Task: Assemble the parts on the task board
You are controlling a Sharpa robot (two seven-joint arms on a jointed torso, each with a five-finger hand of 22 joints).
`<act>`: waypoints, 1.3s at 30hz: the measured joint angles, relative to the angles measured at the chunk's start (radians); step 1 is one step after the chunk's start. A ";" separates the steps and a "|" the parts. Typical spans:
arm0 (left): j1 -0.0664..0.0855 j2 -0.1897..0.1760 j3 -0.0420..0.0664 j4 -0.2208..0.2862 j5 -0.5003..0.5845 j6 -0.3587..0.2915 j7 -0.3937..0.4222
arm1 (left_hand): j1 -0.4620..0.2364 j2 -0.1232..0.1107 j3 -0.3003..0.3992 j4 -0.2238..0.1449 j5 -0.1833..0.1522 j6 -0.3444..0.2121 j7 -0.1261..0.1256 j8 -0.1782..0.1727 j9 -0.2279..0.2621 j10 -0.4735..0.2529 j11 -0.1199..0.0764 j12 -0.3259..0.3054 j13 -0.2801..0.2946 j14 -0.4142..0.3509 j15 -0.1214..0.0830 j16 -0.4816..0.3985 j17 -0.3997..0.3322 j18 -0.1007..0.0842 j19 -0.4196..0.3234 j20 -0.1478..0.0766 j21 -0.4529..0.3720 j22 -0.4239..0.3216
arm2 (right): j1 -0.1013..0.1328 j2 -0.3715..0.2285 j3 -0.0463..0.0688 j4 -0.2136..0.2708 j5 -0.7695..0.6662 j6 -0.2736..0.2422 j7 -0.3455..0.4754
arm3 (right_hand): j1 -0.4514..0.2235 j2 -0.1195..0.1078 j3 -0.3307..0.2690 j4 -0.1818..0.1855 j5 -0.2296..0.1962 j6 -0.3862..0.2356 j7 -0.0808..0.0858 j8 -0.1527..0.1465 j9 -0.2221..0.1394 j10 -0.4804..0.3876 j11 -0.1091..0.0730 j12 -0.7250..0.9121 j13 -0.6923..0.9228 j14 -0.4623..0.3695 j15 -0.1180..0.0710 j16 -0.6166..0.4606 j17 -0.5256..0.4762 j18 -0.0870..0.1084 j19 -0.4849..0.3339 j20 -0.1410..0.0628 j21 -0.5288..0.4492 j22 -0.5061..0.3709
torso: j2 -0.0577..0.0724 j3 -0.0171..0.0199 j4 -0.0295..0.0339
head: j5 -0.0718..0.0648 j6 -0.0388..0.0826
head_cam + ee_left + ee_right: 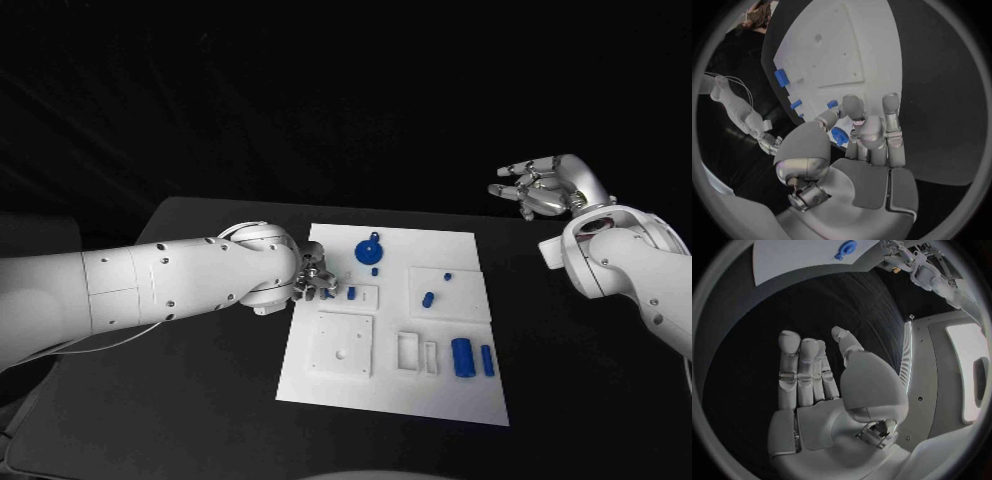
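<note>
Black bench [216, 400] carries white board [389, 400] at centre. Left hand [315, 278] low over board's left edge, small blue part [840, 135] pinched in its fingertips [853, 107]. Right hand [545, 187] raised well off board to right, fingers spread, nothing held. Other blue parts on board: round one [369, 250] at far end, cylinder [463, 357] near right corner. Step likely: seating pinched part. Next move calls for aligning it over its socket, then pressing straight down.

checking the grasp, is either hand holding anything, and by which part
The left hand pinches a small blue part between its fingertips; which part of it cannot be told. The right hand holds nothing.
</note>
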 measured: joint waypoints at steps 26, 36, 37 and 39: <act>0.009 0.012 -0.002 -0.007 -0.008 0.049 0.000 | 0.005 -0.005 0.003 0.003 0.031 0.000 0.000 -0.001 0.021 0.001 0.001 0.022 0.014 0.008 0.000 0.009 0.020 0.031 -0.009 0.023 0.024 0.001 | 0.000 0.008 0.000 -0.010 -0.003 0.003 0.000 | -0.004 -0.004 0.000 0.000 0.004 0.000 0.000 0.000 0.000 0.000 0.000 0.000 0.000 0.000 0.000 0.000 0.000 0.000 0.000 0.000 0.000 0.000 | 0.000 0.0000 -0.0001 | 0.005 0.002; 0.015 0.034 -0.002 -0.040 0.002 0.073 -0.001 | 0.005 -0.005 0.003 0.003 0.031 0.003 0.003 0.006 0.027 0.002 0.002 0.022 0.015 0.009 0.001 0.009 0.020 0.031 -0.009 0.023 0.024 0.000 | 0.000 0.014 0.000 -0.014 -0.005 0.005 0.000 | -0.004 -0.004 0.007 -0.007 0.004 0.000 0.000 0.000 0.000 0.000 0.000 0.000 0.000 0.000 0.000 0.000 0.000 0.000 0.000 0.000 0.000 0.000 | 0.000 0.0001 -0.0007 | 0.005 0.004; 0.017 0.037 -0.002 -0.044 0.004 0.078 -0.001 | 0.005 -0.005 0.003 0.003 0.031 0.003 0.003 0.006 0.027 0.002 0.002 0.022 0.015 0.009 0.002 0.009 0.020 0.031 -0.009 0.023 0.024 0.000 | 0.000 0.014 0.000 -0.015 -0.006 0.005 0.000 | -0.004 -0.004 0.007 -0.007 0.004 0.000 0.000 0.000 0.000 0.000 0.000 0.000 0.000 0.000 0.000 0.000 0.000 0.000 0.000 0.000 0.000 0.000 | 0.000 0.0001 -0.0007 | 0.006 0.004; 0.020 0.045 -0.002 -0.057 0.014 0.091 -0.002 | 0.005 -0.005 0.003 0.003 0.031 0.003 0.003 0.007 0.030 0.002 0.002 0.022 0.015 0.009 0.002 0.009 0.020 0.031 -0.009 0.023 0.024 0.000 | 0.000 0.015 0.000 -0.016 -0.006 0.006 0.000 | -0.004 -0.004 0.007 -0.007 0.004 0.000 0.000 0.000 0.000 0.000 0.000 0.000 0.000 0.000 0.000 0.000 0.000 0.000 0.000 0.000 0.000 0.000 | 0.001 0.0001 -0.0007 | 0.006 0.004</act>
